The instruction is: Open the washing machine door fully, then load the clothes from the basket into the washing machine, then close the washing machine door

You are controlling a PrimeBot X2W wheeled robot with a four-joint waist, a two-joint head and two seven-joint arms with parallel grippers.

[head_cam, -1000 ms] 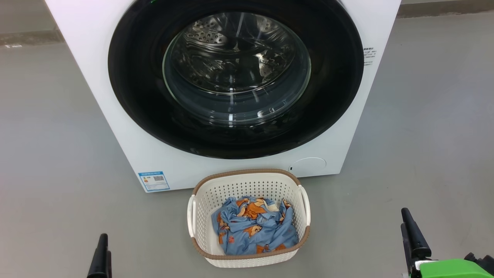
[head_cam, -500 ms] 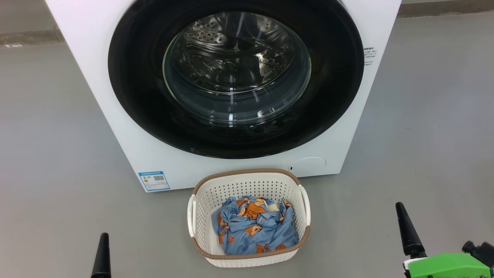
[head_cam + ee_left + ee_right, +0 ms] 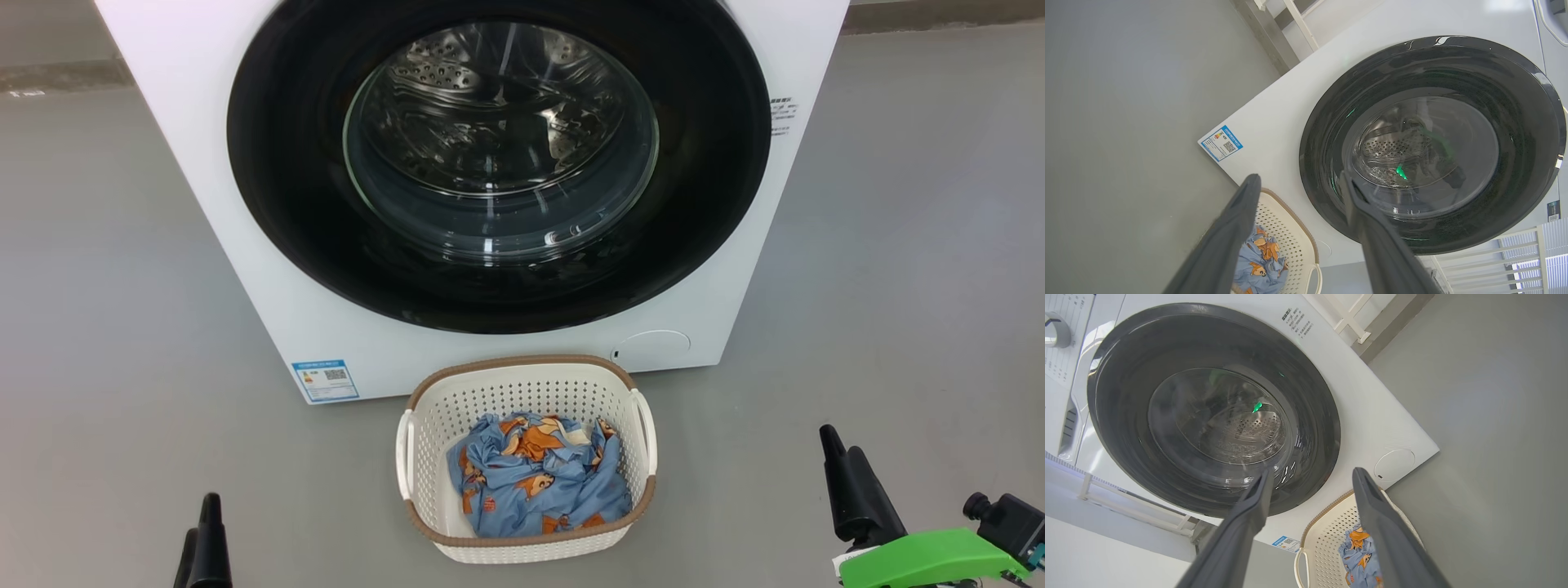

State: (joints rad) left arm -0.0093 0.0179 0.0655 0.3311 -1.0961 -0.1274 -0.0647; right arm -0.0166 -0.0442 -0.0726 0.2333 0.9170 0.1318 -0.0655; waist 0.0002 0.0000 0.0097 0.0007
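The white washing machine [image 3: 204, 180] faces me with its washing machine door [image 3: 710, 171] shut flat against the front; the steel drum shows through the glass. On the floor just in front stands the basket [image 3: 522, 364], holding the crumpled blue clothes [image 3: 539, 482]. My left gripper [image 3: 201, 514] is low at the left of the basket, and the left wrist view shows this same gripper [image 3: 1299, 177] open and empty. My right gripper [image 3: 839, 441] is low at the right, and in the right wrist view it [image 3: 1312, 472] is open with nothing between its fingers. Both stand well apart from the door and the basket.
Grey floor spreads on both sides of the machine. A blue energy label [image 3: 325, 380] and a round cap [image 3: 653, 347] sit low on the machine's front. White railings [image 3: 1506, 261] show beside the machine in the wrist views.
My right gripper has moved left and a little up in the head view, and now shows both fingers. The left gripper has barely shifted. Door, basket and clothes are unmoved.
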